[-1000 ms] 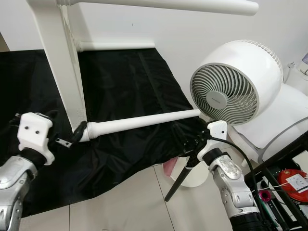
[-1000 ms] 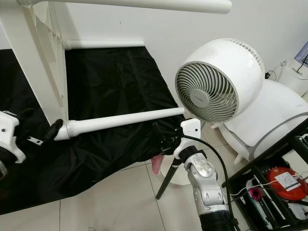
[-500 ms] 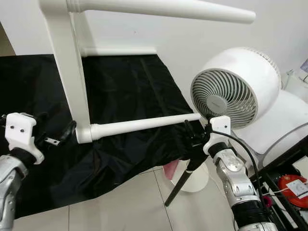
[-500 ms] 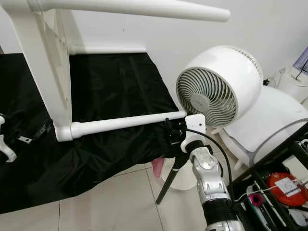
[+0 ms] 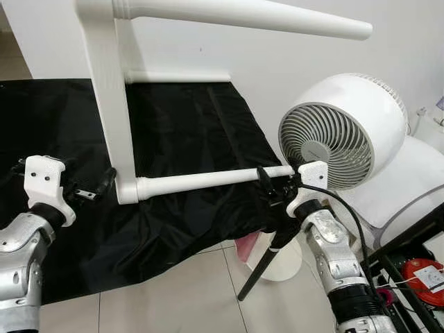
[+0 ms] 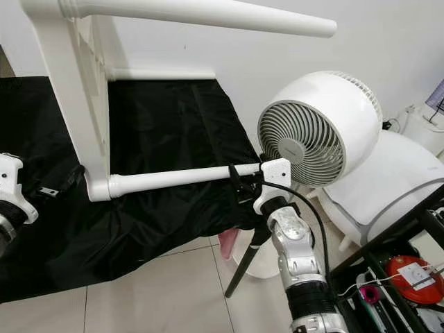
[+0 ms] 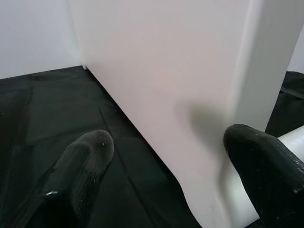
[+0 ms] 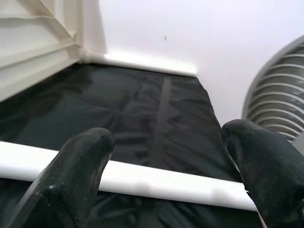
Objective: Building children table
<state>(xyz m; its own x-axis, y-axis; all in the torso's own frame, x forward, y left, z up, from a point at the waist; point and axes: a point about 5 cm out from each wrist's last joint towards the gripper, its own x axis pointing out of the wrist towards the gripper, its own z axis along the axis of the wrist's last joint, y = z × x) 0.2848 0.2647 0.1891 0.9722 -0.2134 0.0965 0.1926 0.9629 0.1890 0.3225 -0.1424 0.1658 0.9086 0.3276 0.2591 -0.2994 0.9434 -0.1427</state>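
White plastic makes up the table, which lies on its side on a black sheet spread over a work table by the wall. Its top stands upright as a tall slab, and three round legs reach out from it toward the robot's right — an upper leg high against the wall, a lower leg just above the sheet, and a third lying along the wall at the back.

At the left, the left gripper sits just beside the slab's bottom corner, where the lower leg joins it. In the left wrist view its fingers are spread wide, with the slab's edge between them and neither pad pressing on it.

Over on the right, the right gripper is at the free tip of the lower leg. Its fingers are parted too — in the right wrist view the leg runs across between them, unclamped.

Close behind that gripper stands a white fan, its grille facing the table. A tiled floor shows in front of the sheet.
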